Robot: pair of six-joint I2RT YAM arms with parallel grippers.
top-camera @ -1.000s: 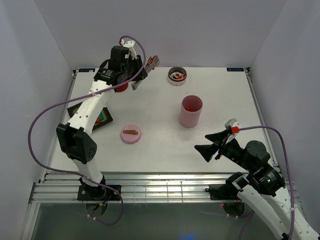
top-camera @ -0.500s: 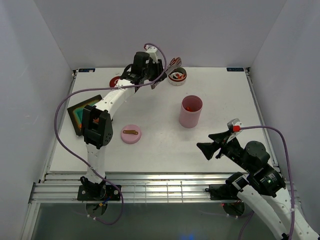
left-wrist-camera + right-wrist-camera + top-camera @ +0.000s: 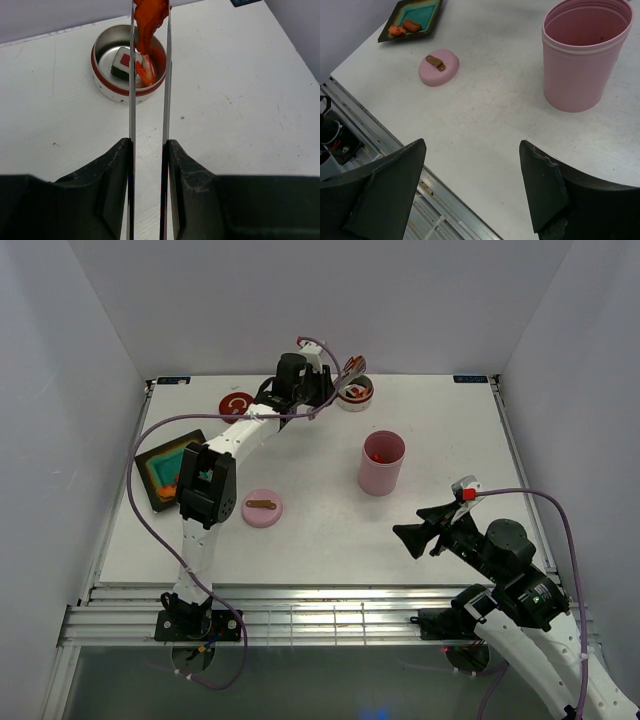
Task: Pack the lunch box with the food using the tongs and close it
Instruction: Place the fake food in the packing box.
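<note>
Far back, the left gripper point(image 3: 148, 155) squeezes the tongs point(image 3: 132, 75), which pinch an orange food piece point(image 3: 150, 15) over the tin point(image 3: 106, 46). The right gripper point(image 3: 472, 150) hangs open near the pink cup point(image 3: 580, 75).

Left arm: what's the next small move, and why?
Probably ease the tongs down a little, then let the left tool loosen so the orange piece drops into the round tin. The tongs pinch that piece at their tips, seemingly over the tin's far side; a white square piece lies inside.
</note>
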